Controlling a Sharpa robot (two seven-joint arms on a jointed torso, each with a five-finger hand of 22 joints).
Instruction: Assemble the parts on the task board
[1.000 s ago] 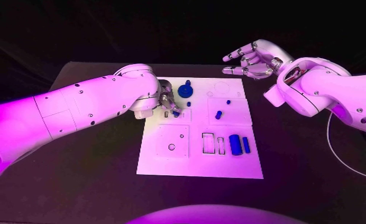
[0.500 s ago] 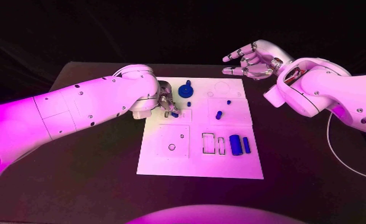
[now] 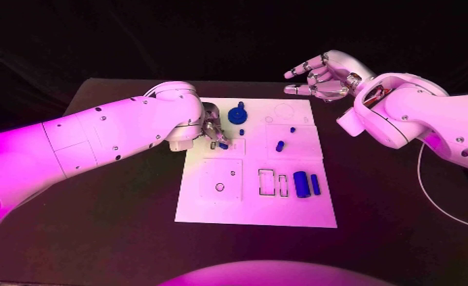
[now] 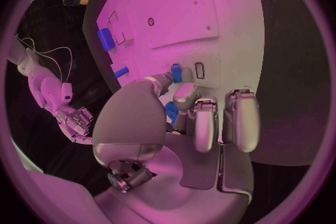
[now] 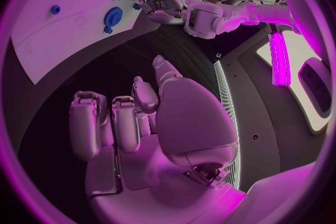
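A: From the head view, where is the task board (image 3: pixel 255 184)?
B: In the middle of the dark surface (image 3: pixel 117 232). The left hand (image 3: pixel 213 130) is down at the board's left edge, fingertips on a small blue part (image 3: pixel 225 145). The right hand (image 3: pixel 322 76) hangs above the board's far right corner, fingers apart, holding nothing.
A: Other parts?
B: A round blue part (image 3: pixel 237 116) near the far edge, two blue bars (image 3: pixel 306 184) side by side at the near right.
A: And the left wrist view?
B: The left hand (image 4: pixel 189 123) pinches the small blue part (image 4: pixel 176 74) over the board (image 4: pixel 210 17).
A: Right wrist view?
B: The right hand (image 5: pixel 140 117) is spread and empty, off the board (image 5: pixel 56 17).
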